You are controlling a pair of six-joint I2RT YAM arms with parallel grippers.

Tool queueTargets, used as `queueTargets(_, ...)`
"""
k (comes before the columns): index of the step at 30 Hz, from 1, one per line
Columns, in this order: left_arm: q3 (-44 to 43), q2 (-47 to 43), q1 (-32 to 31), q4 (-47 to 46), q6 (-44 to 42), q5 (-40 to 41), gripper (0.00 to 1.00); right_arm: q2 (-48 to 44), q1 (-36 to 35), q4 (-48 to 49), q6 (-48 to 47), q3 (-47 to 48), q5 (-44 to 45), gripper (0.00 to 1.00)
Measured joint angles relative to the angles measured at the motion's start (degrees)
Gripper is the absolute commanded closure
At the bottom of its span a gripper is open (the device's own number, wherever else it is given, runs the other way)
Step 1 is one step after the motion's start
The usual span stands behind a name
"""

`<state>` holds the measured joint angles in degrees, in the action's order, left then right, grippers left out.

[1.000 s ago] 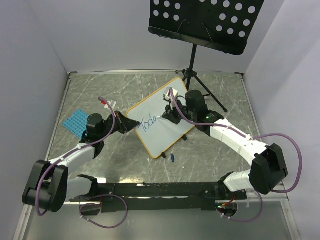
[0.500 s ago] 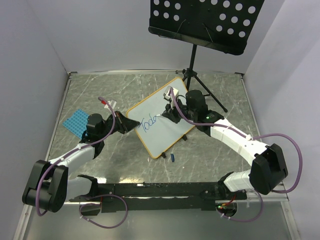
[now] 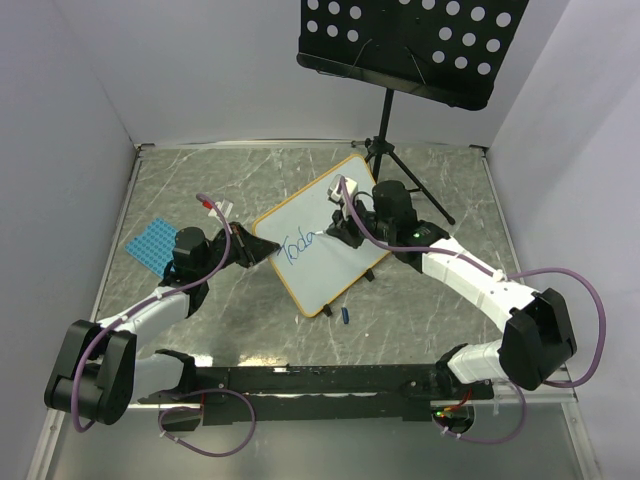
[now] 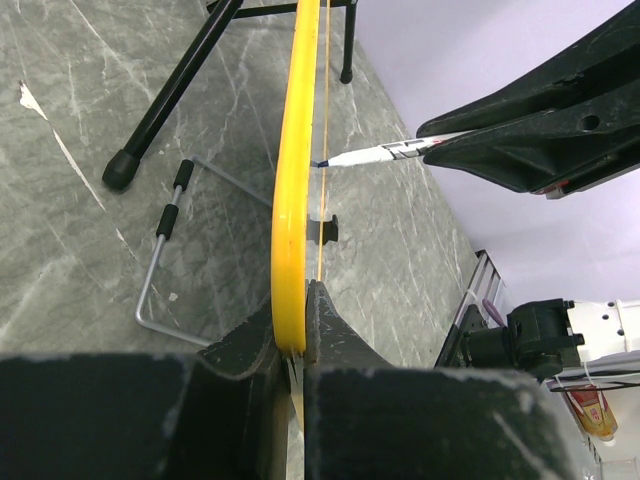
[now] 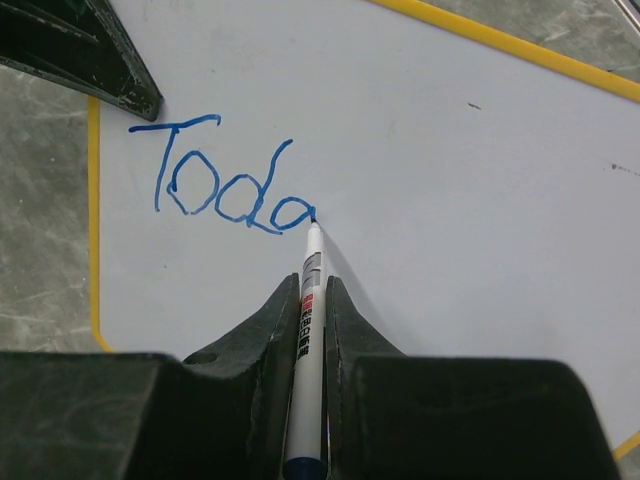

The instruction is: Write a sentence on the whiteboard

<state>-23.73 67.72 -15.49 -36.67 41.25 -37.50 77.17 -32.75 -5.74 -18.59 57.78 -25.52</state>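
The sentence [image 5: 225, 185] stops at "Toda"; bare whiteboard [image 5: 480, 200] runs on beyond the marker [image 5: 310, 265], which is pinched in the right gripper [image 5: 311, 295]; the left gripper [image 4: 296, 310] clamps the whiteboard's edge.

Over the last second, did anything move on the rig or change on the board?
The right gripper, shut on the white blue-tipped marker, crept slightly rightward in the top view, its tip at the end of the "a". Nothing was grasped or released. Unchanged: the left gripper clamping the yellow-framed white whiteboard, the blue handwritten "Toda", the black perforated music stand.
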Motion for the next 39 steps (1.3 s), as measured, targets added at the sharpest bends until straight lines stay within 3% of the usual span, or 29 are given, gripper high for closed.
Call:
queueTargets(23,0.0,0.0,-0.1,-0.4,-0.1,-0.2,0.99,-4.8,3.5,0.4,1.0,-1.9,-2.6,1.0)
queueTargets(39,0.0,0.0,-0.1,-0.3,-0.1,-0.2,0.99,-1.1,3.4,2.0,2.3,-1.5,-1.9,1.0)
